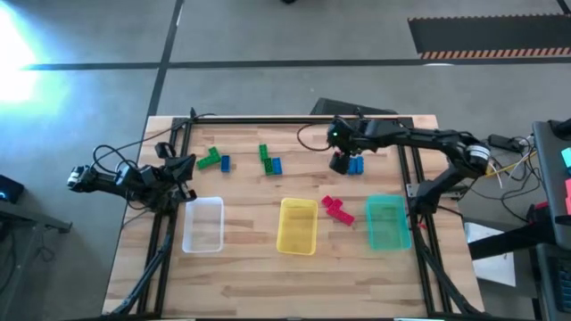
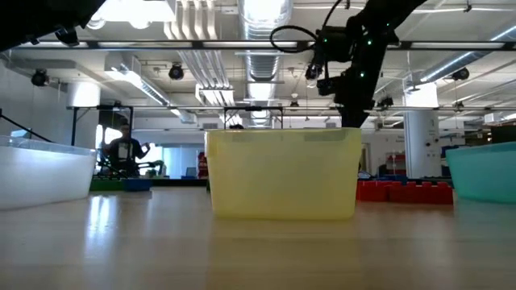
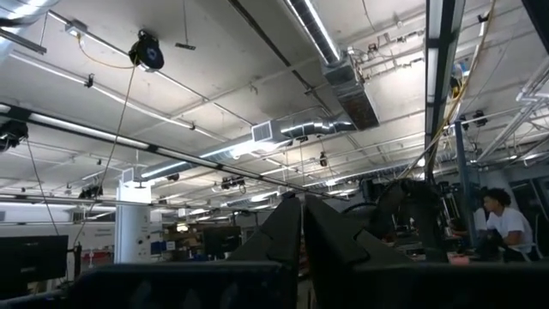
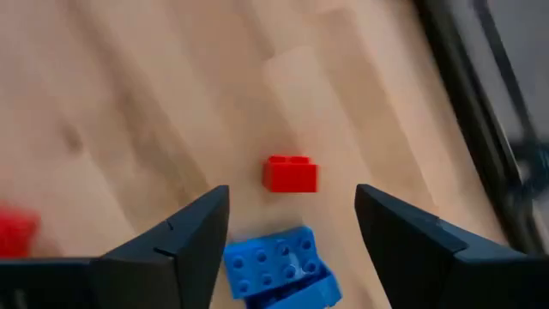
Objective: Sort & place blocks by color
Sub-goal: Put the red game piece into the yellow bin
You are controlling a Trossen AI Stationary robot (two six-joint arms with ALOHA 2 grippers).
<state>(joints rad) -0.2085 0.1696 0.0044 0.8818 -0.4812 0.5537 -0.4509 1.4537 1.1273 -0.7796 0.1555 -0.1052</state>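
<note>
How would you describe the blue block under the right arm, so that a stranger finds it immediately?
Start at the teal rectangular plastic tray at the table's right. Go toward the far edge, where the right gripper hovers, open. The small blue plastic brick lies between its fingers; a red brick sits just beyond, and other blue bricks lie beside green ones.

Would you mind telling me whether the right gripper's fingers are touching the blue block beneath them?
Apart: the fingers are still hovering above the blue block.
</note>
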